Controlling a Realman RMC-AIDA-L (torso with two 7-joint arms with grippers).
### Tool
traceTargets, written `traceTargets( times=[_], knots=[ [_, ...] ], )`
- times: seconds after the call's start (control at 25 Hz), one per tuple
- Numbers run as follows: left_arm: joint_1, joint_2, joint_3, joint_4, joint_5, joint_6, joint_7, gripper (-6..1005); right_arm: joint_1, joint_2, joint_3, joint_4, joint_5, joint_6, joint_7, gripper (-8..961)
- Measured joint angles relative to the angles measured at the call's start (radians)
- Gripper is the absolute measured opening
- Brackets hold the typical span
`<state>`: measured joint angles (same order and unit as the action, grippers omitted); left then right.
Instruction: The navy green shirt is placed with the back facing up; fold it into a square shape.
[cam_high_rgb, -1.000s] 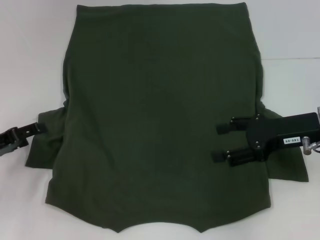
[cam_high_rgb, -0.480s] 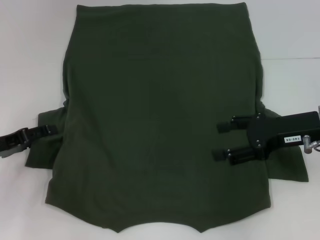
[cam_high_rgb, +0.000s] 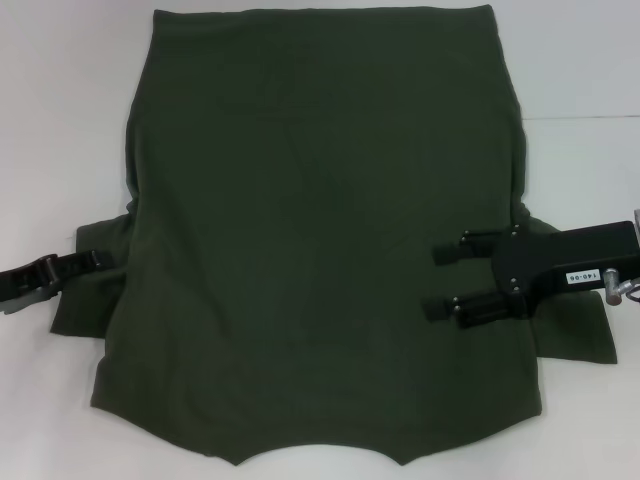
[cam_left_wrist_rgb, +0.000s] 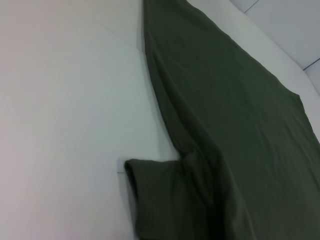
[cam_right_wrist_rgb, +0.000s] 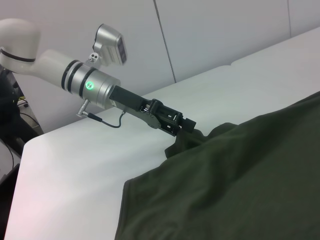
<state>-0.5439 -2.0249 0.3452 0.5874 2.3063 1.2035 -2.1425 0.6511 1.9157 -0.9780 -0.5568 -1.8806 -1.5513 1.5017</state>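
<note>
1. Shirt first: the navy green shirt (cam_high_rgb: 320, 240) lies flat, back up, spread over the white surface (cam_high_rgb: 60, 120), with one short sleeve poking out toward each end effector. No fold is made yet, as far as you can judge from how it lies.

2. Your left end effector (cam_high_rgb: 90, 260) sits at the outer edge of the left sleeve (cam_high_rgb: 85, 290), low against the surface. In the right wrist view its tip (cam_right_wrist_rgb: 187, 129) meets the bunched sleeve cloth, but you cannot tell whether it is clenched or released, so do not assume a hold.

3. Your right end effector (cam_high_rgb: 440, 282) hovers over the body panel, its two fingers (cam_high_rgb: 452, 252) spread apart and pointing inward, grasping nothing. The right sleeve (cam_high_rgb: 575, 330) lies behind it, under the wrist.

4. Risk on the left: if you lift with only a thin pinch of sleeve hem, the soft fabric will likely slip out and leave a crooked fold.

5. Risk on the right: closing where the fingers hang now would catch mid-panel cloth, not an edge, and could pucker the back.

6. Risk overall: uneven pulls by the two arms would drag the whole shirt across the smooth surface and skew the square.
</note>
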Motion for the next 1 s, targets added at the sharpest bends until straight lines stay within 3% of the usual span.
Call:
traceTargets(
  times=[0.36, 0.48, 0.68, 1.0],
  knots=[
    [-0.004, 0.002, 0.000, -0.002, 0.022, -0.009, 0.000, 777, 0.004, 0.002, -0.001, 0.000, 0.000, 0.003, 0.001, 924],
    [-0.007, 0.003, 0.000, -0.007, 0.025, -0.011, 0.000, 601, 0.006, 0.003, -0.001, 0.000, 0.000, 0.006, 0.002, 924],
    [-0.007, 0.003, 0.000, -0.007, 0.025, -0.013, -0.001, 406, 0.007, 0.003, -0.002, 0.000, 0.000, 0.008, 0.003, 924],
    [-0.013, 0.006, 0.009, -0.020, 0.050, -0.031, -0.004, 383, 0.009, 0.003, -0.002, 0.000, -0.002, 0.010, 0.003, 925]
  ],
)
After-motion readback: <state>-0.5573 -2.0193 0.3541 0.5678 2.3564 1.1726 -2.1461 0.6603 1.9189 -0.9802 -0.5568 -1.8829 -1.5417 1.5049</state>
